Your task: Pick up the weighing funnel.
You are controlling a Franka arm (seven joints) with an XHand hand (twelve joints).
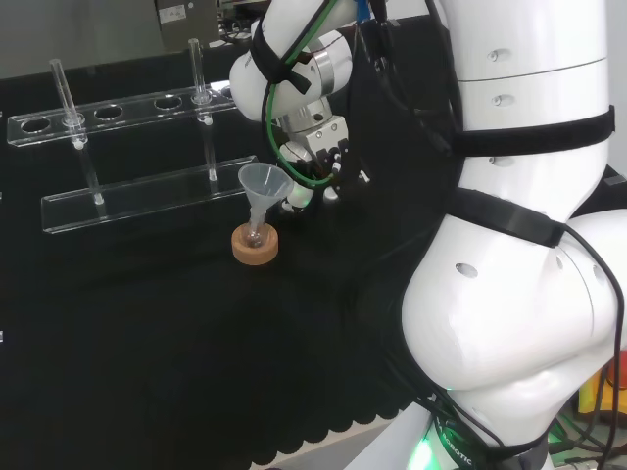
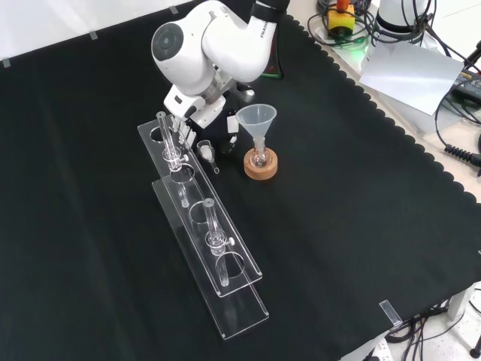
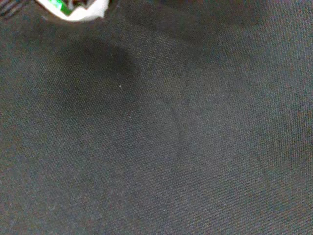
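Fingers [image 1: 297, 199] point down toward the black cloth [image 3: 171, 147], fairly straight and spread apart, and they close on nothing you can make out. You see the hand [image 1: 318, 157] in the upper middle of the head view, hanging low over the cloth under the arm [image 2: 207, 37]. The arm reaches in from the top of the front view, and its big white link with the round grey cap shows above the hand. In the wrist view a blurred white part of the hand shows at one edge, with plain cloth close beneath it.

Count the ware with me. You have one weighing funnel [image 2: 205, 149], one funnel [image 2: 257, 118] and one cork ring [image 2: 261, 167]. The funnel stands mouth up, its stem in a small flask on the ring. You also have one clear two-tier rack [image 1: 147, 196] with two test tubes [image 1: 65, 93] upright in it.

In the front view the weighing funnel sits left of centre in the upper half of the frame. It lies on the cloth between the rack's upper end and the cork ring, just below the hand. Its cup is toward the hand and its short stem points down and to the right. A white fingertip comes down just to its right in that view, near it. You cannot tell from these views whether any fingertip touches it.
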